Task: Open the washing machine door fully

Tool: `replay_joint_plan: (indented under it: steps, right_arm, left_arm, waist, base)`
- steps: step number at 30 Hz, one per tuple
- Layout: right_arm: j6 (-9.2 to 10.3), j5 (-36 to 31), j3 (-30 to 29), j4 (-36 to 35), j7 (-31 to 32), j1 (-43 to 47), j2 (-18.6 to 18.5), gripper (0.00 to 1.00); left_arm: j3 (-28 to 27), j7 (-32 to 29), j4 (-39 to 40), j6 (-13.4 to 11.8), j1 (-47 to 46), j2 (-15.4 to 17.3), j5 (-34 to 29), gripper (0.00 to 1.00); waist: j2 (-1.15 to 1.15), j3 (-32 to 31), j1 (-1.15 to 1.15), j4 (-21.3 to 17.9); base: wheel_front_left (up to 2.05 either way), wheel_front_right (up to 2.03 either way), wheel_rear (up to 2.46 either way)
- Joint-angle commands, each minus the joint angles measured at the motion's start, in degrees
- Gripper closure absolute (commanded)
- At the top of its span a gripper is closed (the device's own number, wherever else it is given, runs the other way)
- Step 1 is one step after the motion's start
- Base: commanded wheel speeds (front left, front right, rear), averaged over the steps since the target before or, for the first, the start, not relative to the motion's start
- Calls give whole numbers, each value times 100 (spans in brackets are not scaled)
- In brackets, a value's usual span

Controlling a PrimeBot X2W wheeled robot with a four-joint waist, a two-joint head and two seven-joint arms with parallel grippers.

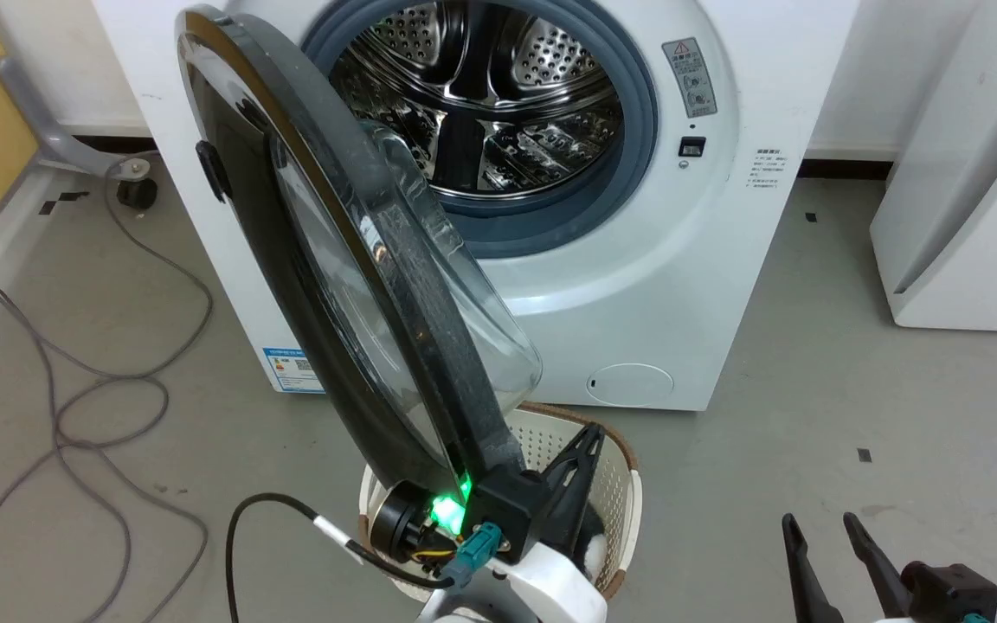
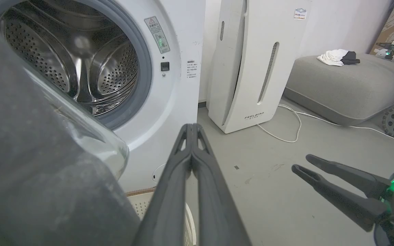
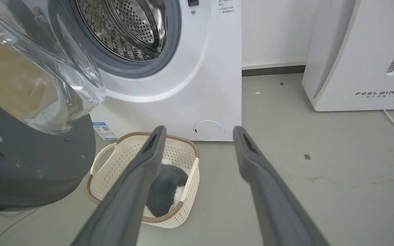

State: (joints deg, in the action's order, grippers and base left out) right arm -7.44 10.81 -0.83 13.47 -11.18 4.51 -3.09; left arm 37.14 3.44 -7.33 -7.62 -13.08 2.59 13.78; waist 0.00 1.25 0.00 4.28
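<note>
We judge the washing machine door point(image 1: 351, 285) heavy, stiff and slick, best pushed at its matte inner rim with the left gripper point(image 2: 192, 127), fingers together; the right gripper point(image 3: 198, 130) gapes.

basket point(image 3: 178, 154): grey bundle point(image 3: 164, 191) inside | white appliance point(image 3: 351, 54): upright | grey cable point(image 1: 50, 372): on floor

In the head view the washing machine point(image 1: 637, 285) is set at 12 o'clock on the floor point(image 1: 810, 389). Its door point(image 1: 291, 285) is hinged at the machine's 9 o'clock side and swung out toward 6 o'clock, over a laundry basket point(image 1: 615, 493) placed just before the machine. The left claw point(image 1: 589, 433) is held over the basket, just beside the door's lower edge. The right claw point(image 1: 819, 519) is found at 4 o'clock, well apart. An appliance point(image 1: 966, 216) is stood at 2 o'clock, and a cable point(image 1: 57, 407) is laid at 8 o'clock.
</note>
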Motion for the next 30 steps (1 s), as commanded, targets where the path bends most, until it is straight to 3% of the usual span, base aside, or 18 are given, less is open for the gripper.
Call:
replay_joint_plan:
  steps: [1,18,30]
  right_arm:
    - [-5,37,16,32,-10,35,21,0]
    - [-5,78,26,194,16,108,22,0]
    - [-5,52,-12,301,30,103,22,0]
  left_arm:
    - [-51,29,-27,-69,63,40,42,100]
    - [-275,-122,1031,-603,1145,560,181,100]
    - [-498,-179,1877,-986,1733,844,213,100]
  waist:
    - [0,-14,0,14]
    - [0,-138,0,368]
    - [0,-106,0,1014]
  base:
    - [0,0,0]
    - [0,0,0]
    - [0,0,0]
